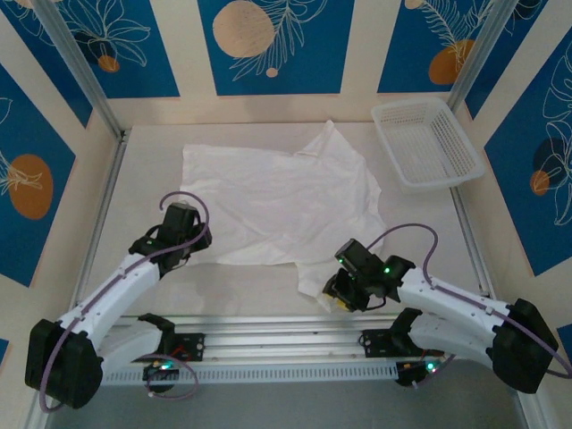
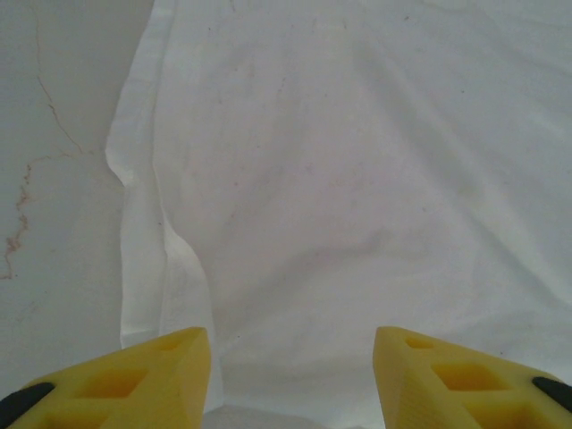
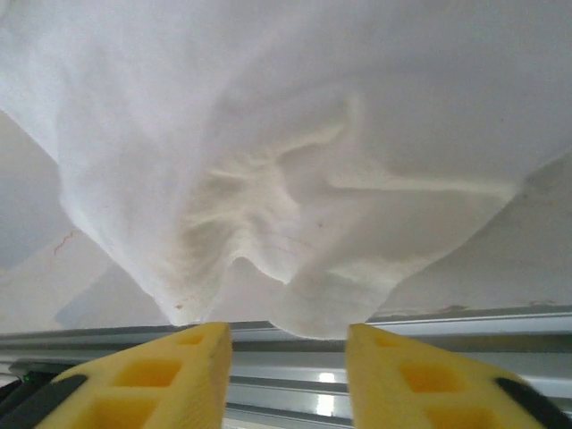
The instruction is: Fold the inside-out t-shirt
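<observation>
Here, from above, t-shirt (image 1: pixel 277 210): we see it lying open on the table (image 1: pixel 223 290). It is rumpled, with one corner peaked toward the mesh basket (image 1: pixel 420 183) and a lobe trailing to the near edge.
From above, left gripper (image 1: pixel 195 237): at the shirt's near-left hem.
From above, right gripper (image 1: pixel 338 295): over the trailing lobe, close to the rail (image 1: pixel 286 335).
Left wrist, left gripper (image 2: pixel 290 344): the fingers are spread and hold nothing. The t-shirt (image 2: pixel 357 179) lies just ahead, its doubled edge running along bare table (image 2: pixel 54 223).
Right wrist, right gripper (image 3: pixel 286 335): the fingers stand apart. A bunched lobe of t-shirt (image 3: pixel 295 134) hangs at their tips, and as far as we can tell it is not clamped.
Done: we judge the shirt laid out, with no fold made.
Left: smoothing the lobe and peaked corner, then every fold.
</observation>
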Robot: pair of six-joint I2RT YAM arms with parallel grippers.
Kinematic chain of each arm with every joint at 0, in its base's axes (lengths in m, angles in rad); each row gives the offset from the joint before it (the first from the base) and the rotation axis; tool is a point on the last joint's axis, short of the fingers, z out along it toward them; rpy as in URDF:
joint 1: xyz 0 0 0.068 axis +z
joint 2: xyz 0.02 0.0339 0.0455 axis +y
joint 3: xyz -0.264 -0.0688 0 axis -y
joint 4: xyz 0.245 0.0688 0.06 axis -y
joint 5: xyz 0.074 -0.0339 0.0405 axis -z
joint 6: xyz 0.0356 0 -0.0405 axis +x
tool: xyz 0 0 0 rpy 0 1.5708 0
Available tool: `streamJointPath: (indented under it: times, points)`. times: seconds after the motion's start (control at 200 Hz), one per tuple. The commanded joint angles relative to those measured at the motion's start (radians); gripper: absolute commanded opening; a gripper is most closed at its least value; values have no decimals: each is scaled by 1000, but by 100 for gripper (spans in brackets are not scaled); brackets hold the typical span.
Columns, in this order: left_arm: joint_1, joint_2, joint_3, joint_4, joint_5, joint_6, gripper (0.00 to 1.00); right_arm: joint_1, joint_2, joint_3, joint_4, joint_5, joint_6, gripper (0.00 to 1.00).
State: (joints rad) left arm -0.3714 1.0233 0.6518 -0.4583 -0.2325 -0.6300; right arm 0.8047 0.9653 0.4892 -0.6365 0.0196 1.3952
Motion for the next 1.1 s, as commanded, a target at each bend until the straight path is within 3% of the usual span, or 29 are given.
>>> streamJointPath:
  times: [0.0, 0.165, 0.275, 0.425, 0.61, 0.715, 0.81, 1.01, 1.095]
  points:
    - [-2, -4, -17, -13, -19, -18, 51, 5, 28, -3, 5, 19, 21, 46]
    - [-2, 4, -16, -24, -23, -22, 51, 8, 124, -14, 79, -17, 11, 49]
    - [0, 15, -8, -60, -48, -51, 50, 7, 188, -4, 103, -20, -14, 41]
    - [9, 22, -18, -88, -62, -84, 47, 5, 171, 27, 93, -15, -54, 0]
    - [42, 107, -16, -132, -88, -81, 39, -5, -59, 36, -7, 121, -17, 0]
    - [39, 188, 0, -99, -30, -15, 35, -47, -153, 22, -21, 130, -6, 0]
    - [16, 262, 31, -104, -10, 26, 34, -83, -174, 13, -17, 105, -2, 0]
    - [-6, 359, 47, -125, -82, 15, 37, -92, -164, 8, -6, 81, 10, 0]
    - [-6, 376, 47, -118, -92, 11, 33, -97, -163, 13, -15, 82, 10, 0]
